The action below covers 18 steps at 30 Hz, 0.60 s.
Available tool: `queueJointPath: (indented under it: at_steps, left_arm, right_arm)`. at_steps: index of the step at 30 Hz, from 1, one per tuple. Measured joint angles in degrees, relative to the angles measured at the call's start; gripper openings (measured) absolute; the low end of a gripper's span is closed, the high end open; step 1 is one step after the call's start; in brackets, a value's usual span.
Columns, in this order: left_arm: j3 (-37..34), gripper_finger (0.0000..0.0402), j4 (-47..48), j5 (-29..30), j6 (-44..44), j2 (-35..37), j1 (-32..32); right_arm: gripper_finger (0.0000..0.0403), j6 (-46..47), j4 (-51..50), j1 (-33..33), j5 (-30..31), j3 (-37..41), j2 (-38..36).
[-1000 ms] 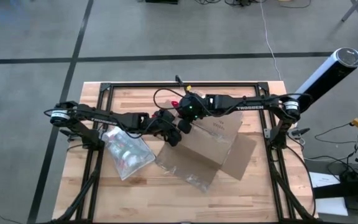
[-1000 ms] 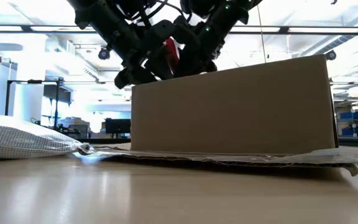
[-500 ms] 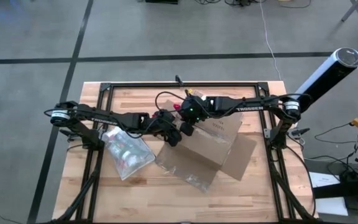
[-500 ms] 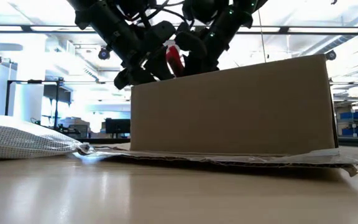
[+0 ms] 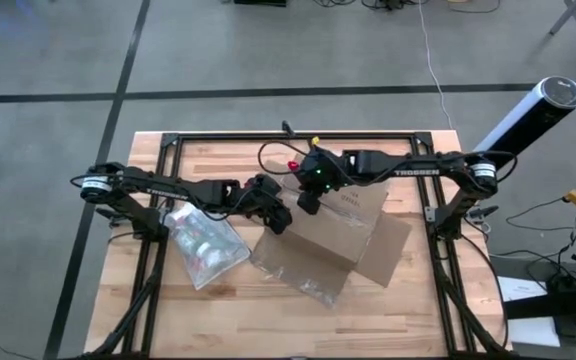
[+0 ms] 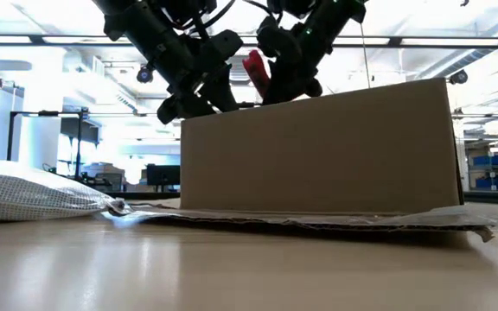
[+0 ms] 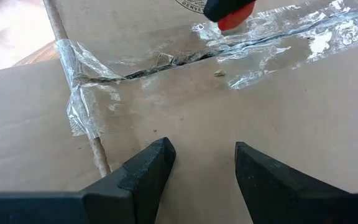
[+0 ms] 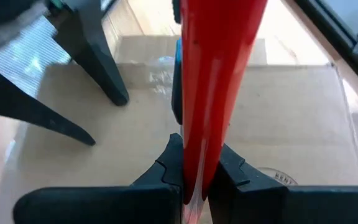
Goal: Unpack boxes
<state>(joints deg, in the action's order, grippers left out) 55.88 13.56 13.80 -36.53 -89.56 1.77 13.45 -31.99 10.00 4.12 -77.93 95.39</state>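
Note:
The brown cardboard box (image 5: pixel 340 228) lies on the table, clear tape along the seam in its top (image 7: pixel 166 59). My right gripper (image 5: pixel 308 205) hovers over the box's far left part, shut on a red utility knife (image 6: pixel 256 71). The knife hangs above the taped seam. My left gripper (image 7: pixel 201 162) stands open over the box's top near its left edge (image 6: pixel 184 117), fingers slanting down, nothing between them. My right gripper pinches the red knife's handle (image 8: pixel 194 165) between its two fingers. The knife sticks up from the fingertips, slanting away from the box's top, and is clear of the box. My left gripper's fingertips (image 7: pixel 157 155) are close over the box's top; whether they touch it, I cannot tell.
A flat translucent pouch (image 5: pixel 203 245) lies on the table left of the box. The box's open flaps (image 5: pixel 388 250) spread flat on the table toward the near and right sides, one with loose tape (image 5: pixel 308 275). A black frame (image 5: pixel 168 145) rims the table.
My right gripper has carried the red knife a little toward the table's right edge and slightly up, staying shut on it. My left gripper and the box have kept still.

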Motion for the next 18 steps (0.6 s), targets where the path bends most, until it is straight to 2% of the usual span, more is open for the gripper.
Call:
queueJointPath:
  at_steps: [18]
  left_arm:
    - [0.0, 0.0178, 0.0, -0.9, 0.1, 0.0, 0.1]
  right_arm:
    - [0.0017, 1.5, 3.2, 0.0, -1.1, 2.8, 0.0]
